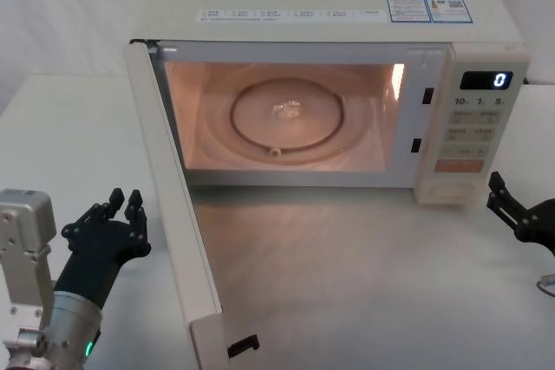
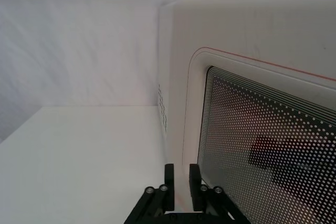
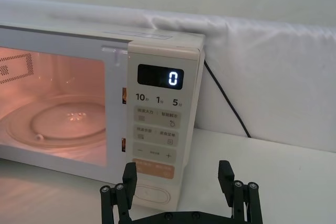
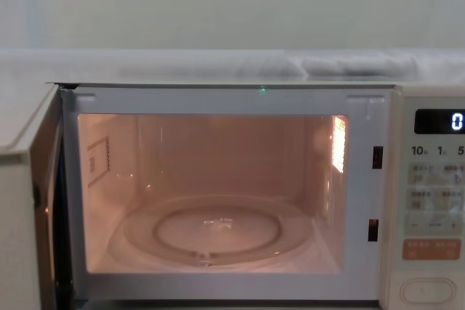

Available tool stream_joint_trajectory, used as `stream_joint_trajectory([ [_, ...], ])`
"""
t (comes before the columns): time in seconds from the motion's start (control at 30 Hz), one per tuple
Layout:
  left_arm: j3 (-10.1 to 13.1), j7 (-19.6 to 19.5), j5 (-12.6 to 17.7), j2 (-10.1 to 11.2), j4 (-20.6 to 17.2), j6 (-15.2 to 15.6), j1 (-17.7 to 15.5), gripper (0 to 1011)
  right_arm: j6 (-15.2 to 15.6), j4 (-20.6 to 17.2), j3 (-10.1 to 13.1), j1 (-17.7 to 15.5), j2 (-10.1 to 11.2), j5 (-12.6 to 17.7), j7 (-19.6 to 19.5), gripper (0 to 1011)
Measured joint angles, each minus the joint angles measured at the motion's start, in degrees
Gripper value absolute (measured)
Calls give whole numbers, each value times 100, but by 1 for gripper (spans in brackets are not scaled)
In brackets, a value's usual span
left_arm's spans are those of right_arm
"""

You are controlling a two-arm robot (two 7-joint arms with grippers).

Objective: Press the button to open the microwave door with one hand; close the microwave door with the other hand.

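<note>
On the white table (image 1: 364, 283) stands the microwave (image 1: 347, 6), cream-white, with its cavity lit in an orange-pink glow. Its display (image 1: 486, 80) at the upper right of the control panel (image 3: 157, 129) reads 0. At the left side of the oven, the microwave door (image 1: 178, 214) is swung fully open toward the robot, hinged at the left edge and standing roughly square to the oven front; the left wrist view shows its outer face with the dark dotted window (image 2: 268, 145) and a thin pink outline. Inside the cavity, the glass turntable (image 1: 288, 117) lies flat on the floor. Beside the outer face of the open door, the left gripper (image 1: 120, 207) is raised on a silver wrist with a green light, its black fingers together with only a narrow gap, near the door surface; contact cannot be determined. Right of the control panel, the right gripper (image 1: 510, 205) hovers low above the table with its fingers spread wide apart, holding nothing. At the bottom of the control panel sits the button (image 3: 151, 194), cream and pill-shaped, directly below the orange rectangular key (image 3: 153, 170), with the right gripper close by but not touching.
</note>
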Motion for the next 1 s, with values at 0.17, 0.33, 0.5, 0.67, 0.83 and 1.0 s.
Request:
stream_joint_trajectory([
  [0.17, 0, 0, 0, 0, 0, 0, 0, 74, 0, 0, 0, 0, 0, 0, 1, 1002],
  [0.33, 0, 0, 0, 0, 0, 0, 0, 0, 0, 0, 0, 0, 0, 0, 0, 1002],
  [0.5, 0, 0, 0, 0, 0, 0, 0, 0, 0, 0, 0, 0, 0, 0, 0, 1002],
  [0.67, 44, -301, 49, 115, -274, 18, 55, 0, 0, 0, 0, 0, 1, 0, 0, 1002],
  [0.83, 28, -525, 85, 202, -661, 110, 152, 0, 0, 0, 0, 0, 1, 0, 0, 1002],
  [1.0, -47, -632, 244, 331, -983, 314, 210, 0, 0, 0, 0, 0, 1, 0, 0, 1002],
])
